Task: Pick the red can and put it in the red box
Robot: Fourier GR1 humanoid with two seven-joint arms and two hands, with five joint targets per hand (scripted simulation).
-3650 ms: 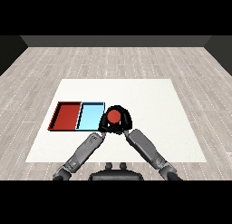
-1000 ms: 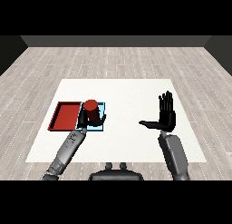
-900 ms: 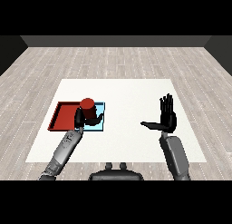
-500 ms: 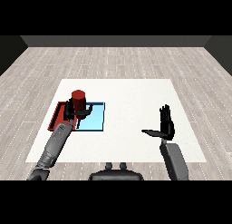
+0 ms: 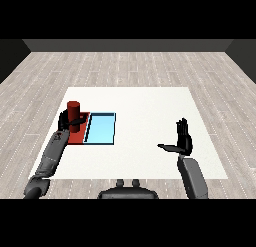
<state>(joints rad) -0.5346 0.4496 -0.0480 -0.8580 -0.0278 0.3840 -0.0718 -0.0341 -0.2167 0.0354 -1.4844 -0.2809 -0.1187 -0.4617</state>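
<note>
The red can stands upright over the red tray, at the left side of the white table. My left hand is curled round the can's lower part, so the can's base and much of the tray are hidden. I cannot tell whether the can rests on the tray floor or hangs just above it. My right hand is raised at the table's right, fingers straight up and thumb out to the left, holding nothing.
A light blue tray lies directly right of the red tray, touching it, with nothing in it. The white table spreads between the trays and my right hand. A grey wooden floor surrounds the table.
My left hand has carried the red can leftward from over the blue tray to over the red tray. My right hand has sunk lower and nearer, still open.
</note>
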